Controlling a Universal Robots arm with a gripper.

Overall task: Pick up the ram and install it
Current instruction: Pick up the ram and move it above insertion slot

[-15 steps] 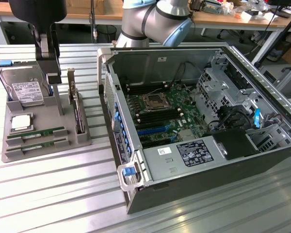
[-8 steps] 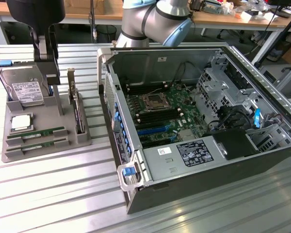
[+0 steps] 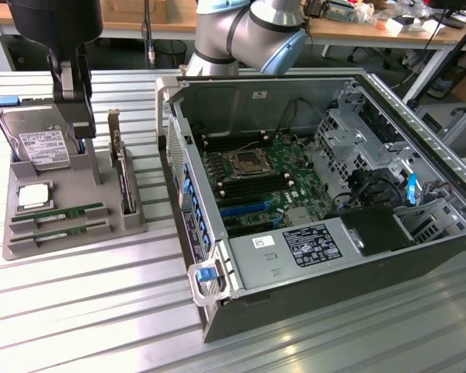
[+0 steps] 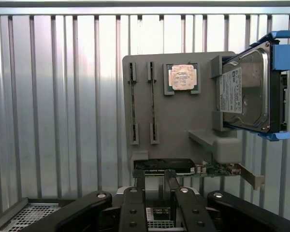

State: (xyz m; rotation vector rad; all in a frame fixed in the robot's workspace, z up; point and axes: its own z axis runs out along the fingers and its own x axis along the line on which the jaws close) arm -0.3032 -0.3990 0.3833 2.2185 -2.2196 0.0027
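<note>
- ram: two thin green sticks, the second stick just beside the first, both in the grey tray at the lower left of the exterior view.
- each stick stands on edge in its own slot. their long axes are parallel and run left to right across the frame, right ends a little higher.
- wrist view: the ram shows edge-on as two thin lines side by side, next to the cpu.
- exterior view: cpu lies flat just behind the sticks. the hard drive leans further back.
- card stands on edge along the tray's right side, near the sticks' right ends.
- gripper hangs over the back of the tray, upper left of the frame, apart from the ram.
- wrist view: gripper fingers part open, nothing between them.
- open case fills the right half of the frame, with the motherboard flat inside.
</note>
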